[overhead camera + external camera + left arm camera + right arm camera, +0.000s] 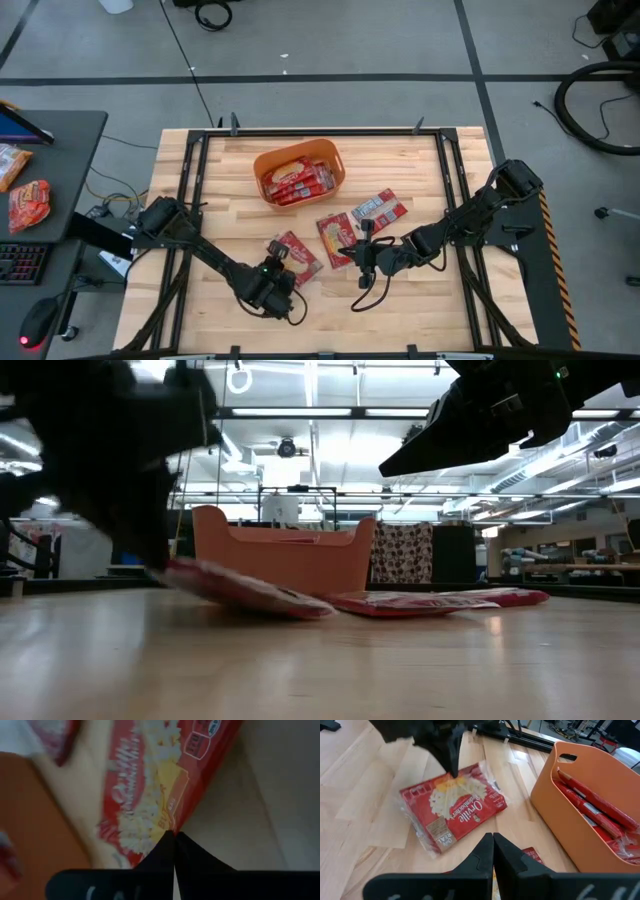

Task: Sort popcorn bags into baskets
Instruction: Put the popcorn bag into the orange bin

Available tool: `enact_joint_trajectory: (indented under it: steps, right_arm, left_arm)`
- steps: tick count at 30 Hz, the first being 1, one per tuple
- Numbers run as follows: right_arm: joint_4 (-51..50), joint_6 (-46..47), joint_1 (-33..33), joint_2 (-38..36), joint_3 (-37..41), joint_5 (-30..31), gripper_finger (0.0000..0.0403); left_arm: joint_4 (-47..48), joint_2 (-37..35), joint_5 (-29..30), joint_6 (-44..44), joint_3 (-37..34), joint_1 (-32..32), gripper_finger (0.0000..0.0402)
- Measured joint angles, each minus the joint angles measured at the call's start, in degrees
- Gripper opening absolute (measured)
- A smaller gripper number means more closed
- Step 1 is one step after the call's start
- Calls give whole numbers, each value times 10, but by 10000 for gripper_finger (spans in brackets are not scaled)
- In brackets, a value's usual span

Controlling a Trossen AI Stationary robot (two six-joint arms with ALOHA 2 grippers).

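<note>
The left gripper [283, 268] is pinched on the near edge of a popcorn bag [297, 254] lying on the counter [440, 310]. The basket [299, 172], part filled with bags, sits beyond it across bare wood. The right gripper [362, 252], pressed together and empty, hovers just beside two more bags [358, 222].

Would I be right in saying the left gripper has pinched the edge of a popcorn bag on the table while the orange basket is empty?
Not quite: the orange basket is not empty. The high view and the right wrist view show several red bags already in it. The rest holds: the left gripper is shut on the edge of a popcorn bag on the table.
</note>
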State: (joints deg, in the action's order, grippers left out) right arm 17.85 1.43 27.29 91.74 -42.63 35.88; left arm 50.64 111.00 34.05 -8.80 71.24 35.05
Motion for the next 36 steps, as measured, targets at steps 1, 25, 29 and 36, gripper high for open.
enact_joint_trajectory:
  steps: [1,25,29,36]
  right_arm:
    - [0,0,0,0,0,0,10]
    - [0,-10,1,0,0,40,10]
    - [0,-10,1,0,0,62,10]
    - [-1,-10,1,0,0,33,10]
  left_arm:
    - [22,0,6,0,15,0,3]
    - [336,-1,132,-12,288,-143,0]
    - [358,-1,143,-21,289,-183,0]
    - [360,-2,154,-27,286,-269,0]
